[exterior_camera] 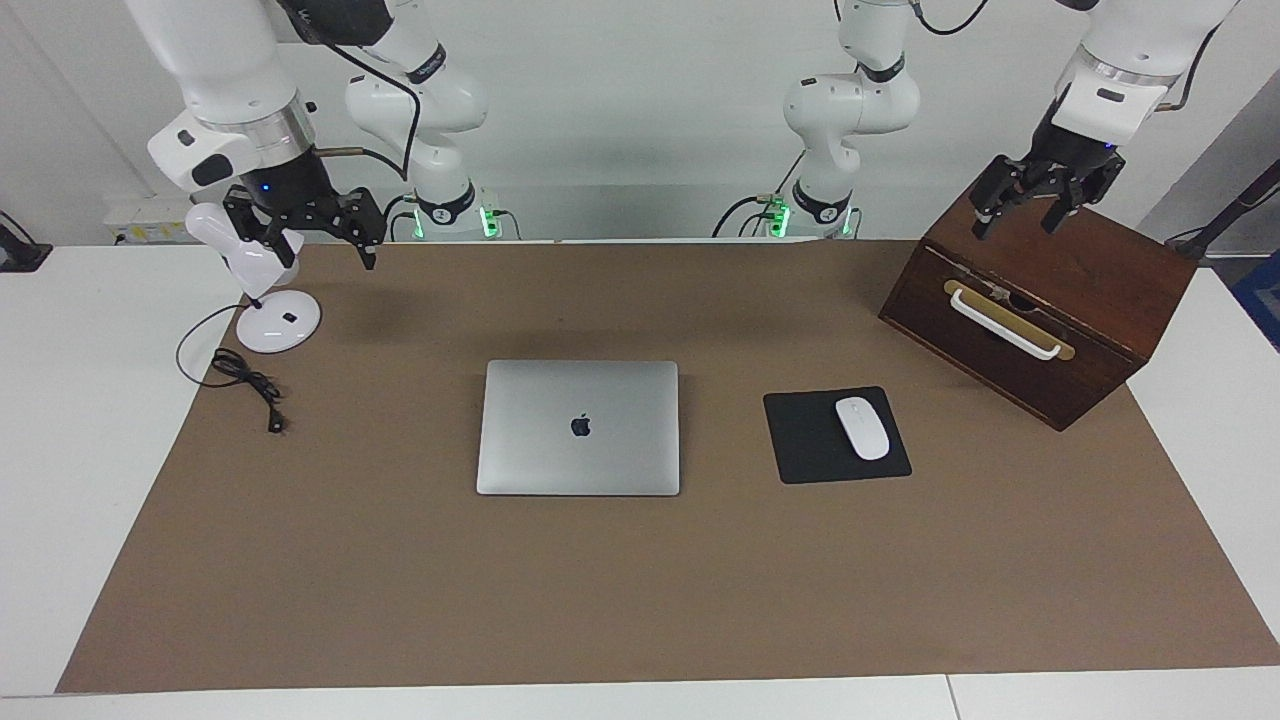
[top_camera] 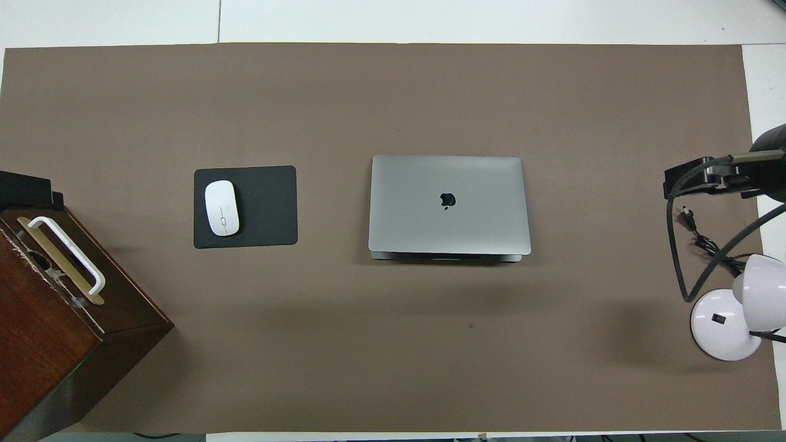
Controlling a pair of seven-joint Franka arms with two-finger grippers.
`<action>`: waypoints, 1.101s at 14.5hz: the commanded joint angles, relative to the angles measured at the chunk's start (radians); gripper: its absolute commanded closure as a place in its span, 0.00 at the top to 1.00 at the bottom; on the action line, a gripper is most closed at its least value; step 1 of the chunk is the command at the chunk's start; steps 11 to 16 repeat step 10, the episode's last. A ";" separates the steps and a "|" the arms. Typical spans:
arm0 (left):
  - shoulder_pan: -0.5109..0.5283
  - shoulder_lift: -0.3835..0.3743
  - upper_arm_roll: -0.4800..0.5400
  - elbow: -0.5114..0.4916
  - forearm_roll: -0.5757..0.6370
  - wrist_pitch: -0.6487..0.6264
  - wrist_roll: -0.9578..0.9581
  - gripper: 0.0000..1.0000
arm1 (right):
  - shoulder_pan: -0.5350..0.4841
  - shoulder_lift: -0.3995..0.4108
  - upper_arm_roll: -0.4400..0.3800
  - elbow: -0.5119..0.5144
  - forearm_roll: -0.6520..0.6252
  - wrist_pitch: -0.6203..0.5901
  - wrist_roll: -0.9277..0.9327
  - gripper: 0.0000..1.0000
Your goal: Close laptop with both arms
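Note:
The silver-grey laptop (exterior_camera: 578, 427) lies flat in the middle of the brown mat with its lid down and the dark apple logo facing up; it also shows in the overhead view (top_camera: 448, 202). My left gripper (exterior_camera: 1020, 215) hangs open and empty over the top of the wooden box, at the left arm's end of the table, well away from the laptop. Only its dark edge shows in the overhead view (top_camera: 24, 190). My right gripper (exterior_camera: 320, 248) hangs open and empty beside the lamp, at the right arm's end of the table; it also shows in the overhead view (top_camera: 706, 178).
A dark wooden box (exterior_camera: 1040, 300) with a white handle stands at the left arm's end. A black mouse pad (exterior_camera: 810, 440) with a white mouse (exterior_camera: 862, 428) lies beside the laptop. A white desk lamp (exterior_camera: 278, 322) and its black cable (exterior_camera: 245, 378) are at the right arm's end.

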 commanded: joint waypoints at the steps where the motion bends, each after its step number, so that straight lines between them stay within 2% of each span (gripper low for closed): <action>1: 0.008 0.001 -0.007 -0.007 0.003 -0.014 -0.062 1.00 | -0.012 0.001 0.005 0.005 0.011 -0.006 -0.019 1.00; 16: 0.005 -0.001 -0.010 -0.009 0.005 -0.009 -0.070 1.00 | -0.010 -0.001 0.007 0.002 0.012 -0.002 -0.014 1.00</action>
